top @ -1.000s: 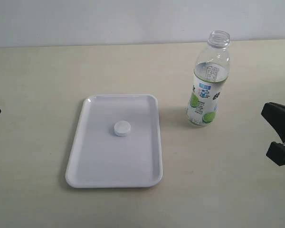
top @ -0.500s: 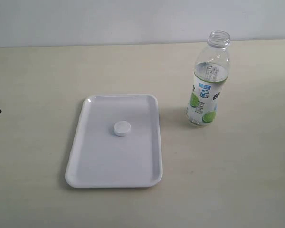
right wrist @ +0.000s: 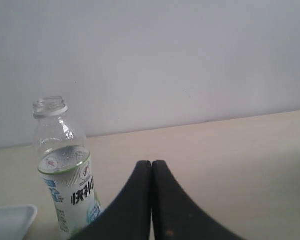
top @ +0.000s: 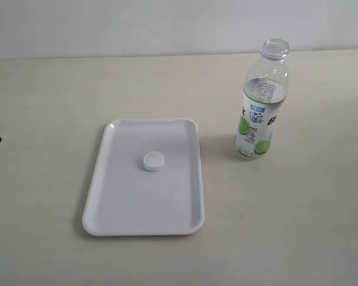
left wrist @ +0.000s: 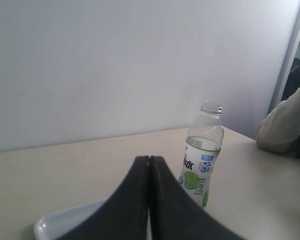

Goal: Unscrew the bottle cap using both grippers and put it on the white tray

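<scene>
Found closed tight, nothing held: left gripper (left wrist: 149, 159), right gripper (right wrist: 151, 163). The bottle cap (top: 153, 161) is seated on the white tray (top: 107, 205); the bottle (top: 259, 113) is stood uncapped at the tray's two o'clock.

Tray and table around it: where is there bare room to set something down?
The table is bare left of the tray, behind it, in front of it, and right of the bottle. On the tray, all but the middle, where the cap lies, is free. The tightest spot is the gap between tray and bottle.

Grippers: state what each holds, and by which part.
Nothing. Left gripper and right gripper are shut, empty; the small round white cap lies on the white tray.
</scene>
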Robot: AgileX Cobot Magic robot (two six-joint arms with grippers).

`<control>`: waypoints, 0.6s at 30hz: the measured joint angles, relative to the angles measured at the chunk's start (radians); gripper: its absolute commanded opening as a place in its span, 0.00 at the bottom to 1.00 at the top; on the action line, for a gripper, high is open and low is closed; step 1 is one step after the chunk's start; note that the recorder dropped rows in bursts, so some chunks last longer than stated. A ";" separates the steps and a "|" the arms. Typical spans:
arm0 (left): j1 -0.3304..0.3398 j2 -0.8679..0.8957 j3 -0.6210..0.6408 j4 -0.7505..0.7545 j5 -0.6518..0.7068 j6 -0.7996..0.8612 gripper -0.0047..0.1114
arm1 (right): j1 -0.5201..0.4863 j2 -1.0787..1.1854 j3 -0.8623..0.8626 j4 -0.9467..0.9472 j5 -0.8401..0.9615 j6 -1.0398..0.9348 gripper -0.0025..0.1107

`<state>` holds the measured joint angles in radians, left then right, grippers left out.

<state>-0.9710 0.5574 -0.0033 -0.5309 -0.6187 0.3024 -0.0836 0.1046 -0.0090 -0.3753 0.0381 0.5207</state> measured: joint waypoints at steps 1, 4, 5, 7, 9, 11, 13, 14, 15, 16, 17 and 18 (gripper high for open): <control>0.000 0.000 0.000 0.000 0.000 0.000 0.04 | 0.000 0.000 0.000 0.004 -0.010 0.006 0.02; 0.000 0.000 0.000 0.000 0.000 0.000 0.04 | 0.000 -0.001 0.001 0.018 -0.030 0.017 0.02; 0.000 0.000 0.000 0.000 0.000 0.000 0.04 | 0.000 -0.006 0.002 0.022 -0.038 0.019 0.02; 0.000 0.000 0.000 0.000 0.000 0.000 0.04 | 0.000 -0.021 0.005 0.024 -0.047 0.017 0.02; 0.000 0.000 0.000 0.000 0.000 0.000 0.04 | 0.000 -0.039 0.005 0.037 -0.044 0.003 0.02; 0.000 0.000 0.000 0.000 0.000 0.000 0.04 | 0.000 -0.052 0.005 0.071 -0.038 -0.035 0.02; 0.000 0.000 0.000 0.000 0.000 0.000 0.04 | 0.000 -0.069 0.005 0.121 -0.032 -0.070 0.02; 0.000 0.000 0.000 0.000 0.000 0.000 0.04 | 0.000 -0.072 0.005 0.152 -0.026 -0.077 0.02; 0.000 0.000 0.000 0.000 0.000 0.000 0.04 | 0.000 -0.074 0.005 0.180 -0.025 -0.081 0.02; 0.000 0.000 0.000 0.000 0.000 0.000 0.04 | 0.000 -0.074 0.005 0.202 -0.024 -0.084 0.02; 0.000 0.000 0.000 0.000 0.000 0.000 0.04 | 0.000 -0.074 0.005 0.218 -0.023 -0.085 0.02; 0.000 0.000 0.000 0.000 0.000 0.000 0.04 | 0.000 -0.074 0.005 0.227 -0.020 -0.085 0.02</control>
<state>-0.9710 0.5574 -0.0033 -0.5309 -0.6187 0.3024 -0.0836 0.0302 -0.0043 -0.1483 0.0177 0.4355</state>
